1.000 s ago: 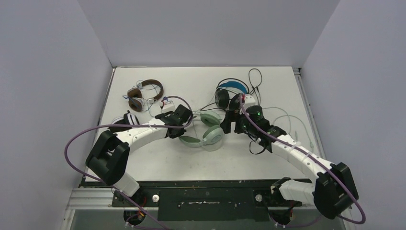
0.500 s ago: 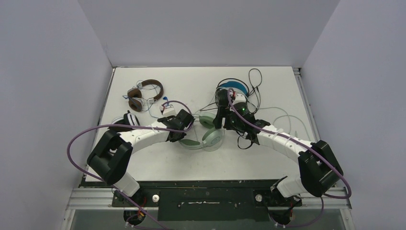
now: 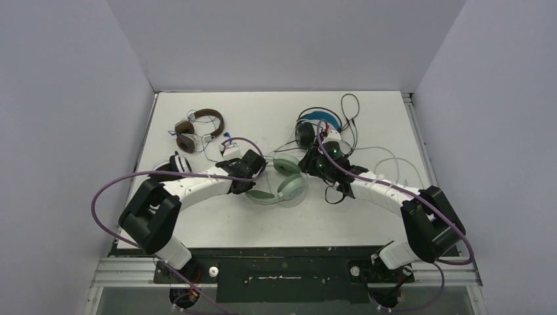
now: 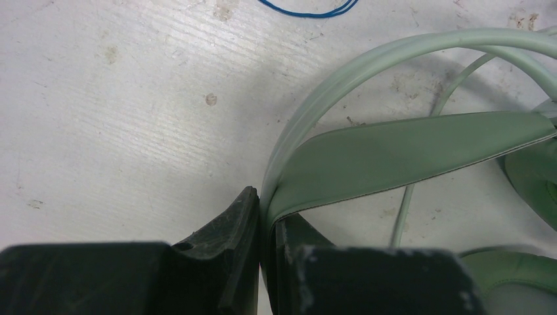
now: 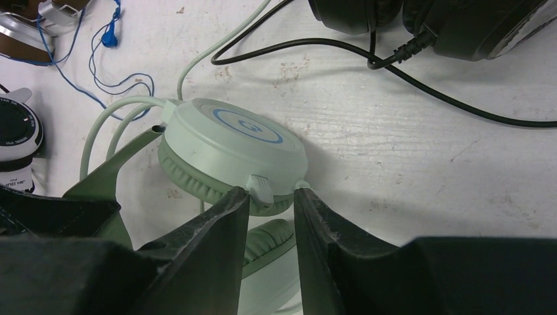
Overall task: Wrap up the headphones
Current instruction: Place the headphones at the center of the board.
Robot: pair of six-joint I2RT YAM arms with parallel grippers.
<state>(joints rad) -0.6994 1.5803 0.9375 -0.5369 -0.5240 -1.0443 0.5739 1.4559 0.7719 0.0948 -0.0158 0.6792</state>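
The mint green headphones [image 3: 289, 186] lie mid-table. My left gripper [image 4: 266, 210] is shut on their padded headband [image 4: 394, 157], pinching it between both fingers; from above it sits at the band's left side [image 3: 256, 182]. My right gripper [image 5: 272, 191] stands at the rim of one mint ear cup [image 5: 230, 141], jaws narrowed but still open, a small tab on the rim between the fingertips. The black headphones with the blue band [image 3: 315, 123] lie behind it. The brown headphones [image 3: 197, 128] sit far left. The white striped headphones [image 3: 172, 164] are partly under my left arm.
A black cord [image 5: 427, 85] runs loose across the table right of the mint ear cup. A thin blue cord [image 5: 111, 72] trails from the brown set. A pale cord [image 3: 394, 164] loops on the right side. White walls close in the table.
My right arm swung left toward the mint ear cup and its jaws narrowed from wide open. The left gripper kept its hold on the headband.
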